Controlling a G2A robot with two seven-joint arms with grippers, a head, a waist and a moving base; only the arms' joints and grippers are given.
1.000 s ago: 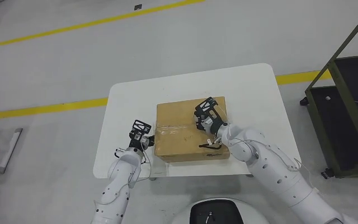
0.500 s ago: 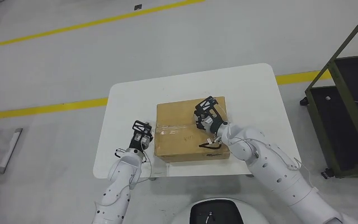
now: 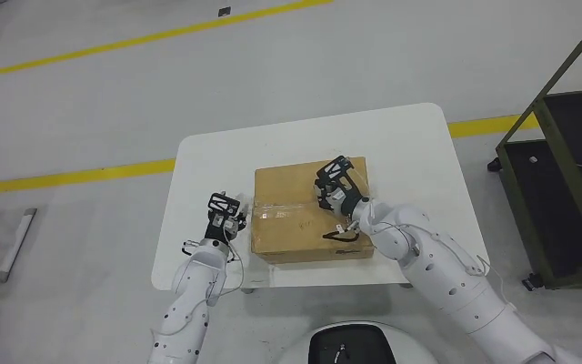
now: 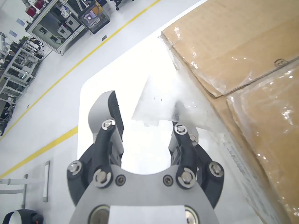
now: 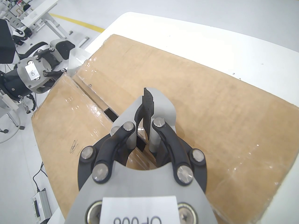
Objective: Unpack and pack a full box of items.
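At the box's (image 3: 309,209) left end, we had the left gripper (image 4: 144,108) wide, with a loose flap of tape (image 4: 161,103) standing between its fingers. The box sat shut in the middle of the table (image 3: 400,146). Its seam (image 5: 93,94) ran lengthwise from that flap toward the right gripper (image 5: 149,103), which was poised over it, pinched together on nothing. The left arm was nearer the tape. We couldn't tell whether the flap touched a finger, and whatever was inside was hidden.
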